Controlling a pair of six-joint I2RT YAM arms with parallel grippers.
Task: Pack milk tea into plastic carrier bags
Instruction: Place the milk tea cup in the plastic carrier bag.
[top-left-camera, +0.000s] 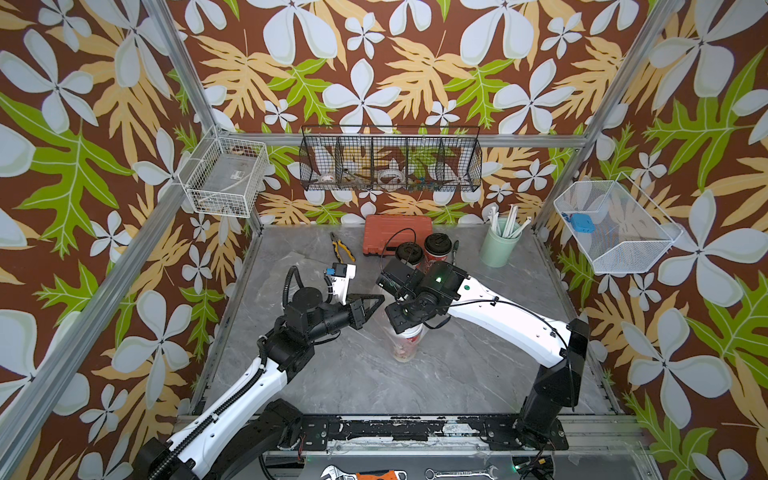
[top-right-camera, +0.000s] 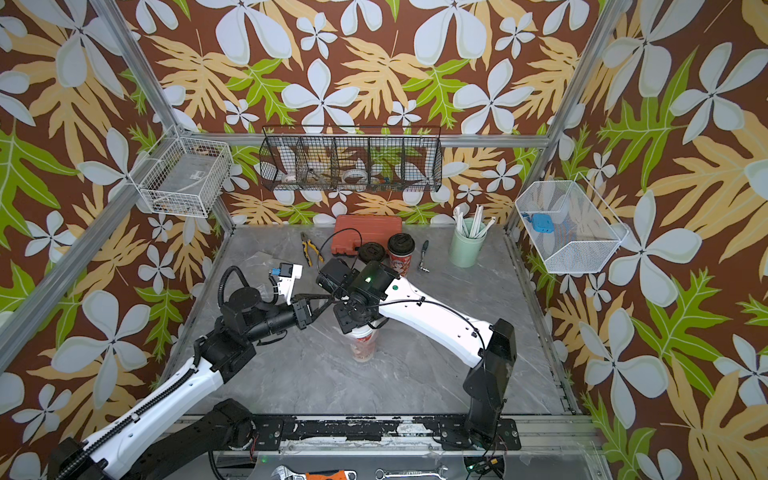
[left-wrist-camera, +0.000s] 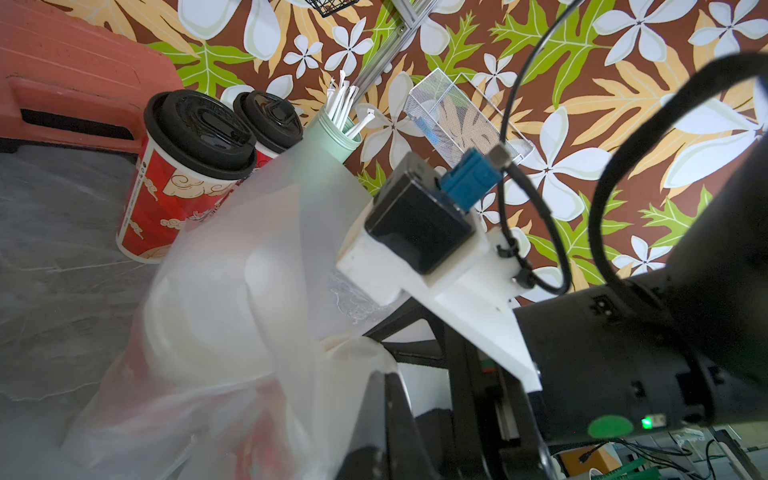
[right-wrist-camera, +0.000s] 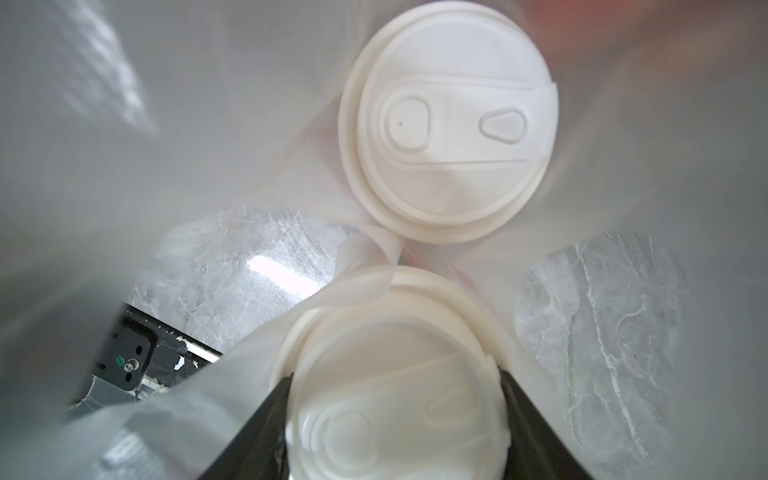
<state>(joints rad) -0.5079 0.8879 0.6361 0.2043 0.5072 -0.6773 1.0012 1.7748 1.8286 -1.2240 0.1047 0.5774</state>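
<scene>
White-lidded cup (right-wrist-camera: 395, 407) right under the right wrist camera, clamped at its lid between the black fingers (right-wrist-camera: 249, 436) of the right gripper (right-wrist-camera: 395, 419), jaws spread wide around it. Just beside it stands a second white-lidded cup (right-wrist-camera: 449, 124), upright, with a fold of film between the two lids. Wrapped round both is the cloudy wall of a plastic carrier bag (right-wrist-camera: 124, 124), with grey table showing through.

Shows in both top views as one red cup body (top-left-camera: 407, 345) (top-right-camera: 365, 345) mid-table (top-left-camera: 478, 365), below the right wrist; second cup hidden there by the arm.

Left gripper (top-left-camera: 376, 300) level, pointing at the right wrist, jaws pressed together on bag film (left-wrist-camera: 257, 257), which drapes up to its finger in the left wrist view.

Two black-lidded cups (top-left-camera: 409, 251) (top-left-camera: 437, 245) upright at the back, outside the bag, in front of a red case (top-left-camera: 397, 235). Near them, mint-green cup of straws (top-left-camera: 496, 247).
</scene>
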